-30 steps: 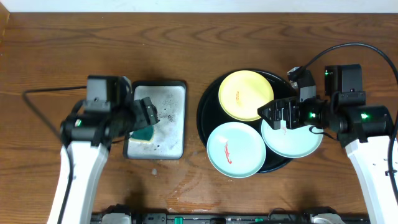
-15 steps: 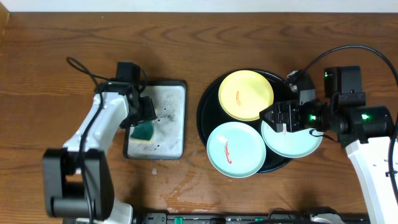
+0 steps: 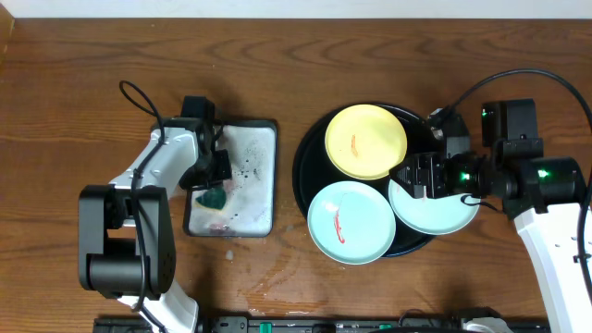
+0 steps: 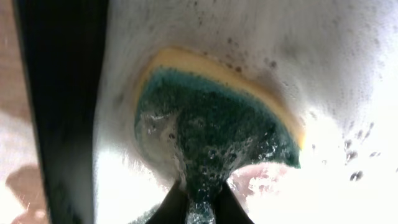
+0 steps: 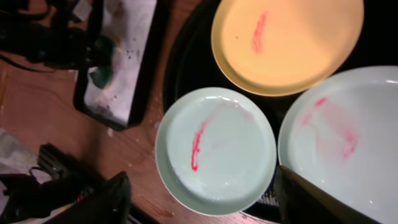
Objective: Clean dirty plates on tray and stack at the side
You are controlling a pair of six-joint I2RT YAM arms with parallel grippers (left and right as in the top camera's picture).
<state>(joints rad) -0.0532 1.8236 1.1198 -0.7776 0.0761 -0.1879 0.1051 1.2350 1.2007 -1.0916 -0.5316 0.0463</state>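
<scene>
The left gripper (image 4: 198,208) is standing fully closed, pinching a wet green-and-yellow rectangular sponge (image 4: 217,124) between its fingertips. The sponge is bulging around the grip and is resting on the foamy floor of the grey rectangular metal tray with a black rim (image 3: 252,176), in its near-left part. To the right, the large round glossy black tray (image 3: 308,153) is lying on the brown wooden table (image 3: 277,55), near the grey tray and not touching it.

All three plates are sitting on the black tray. The light blue round plate (image 3: 350,222) is occupying the near-left part, with its near edge reaching over the raised rim, and is carrying a thin red smear. The pale mint-white round plate (image 3: 444,215) is lying at the right, overhanging the rim there and showing a faint red smear. The right gripper (image 3: 413,176) is hovering over the left edge of this plate with its jaws spread wide and is gripping nothing. The yellow round plate (image 3: 365,141) is sitting at the far side, carrying a short red streak near its centre. The three plates are lying close together; whether their rims are touching cannot be told.
</scene>
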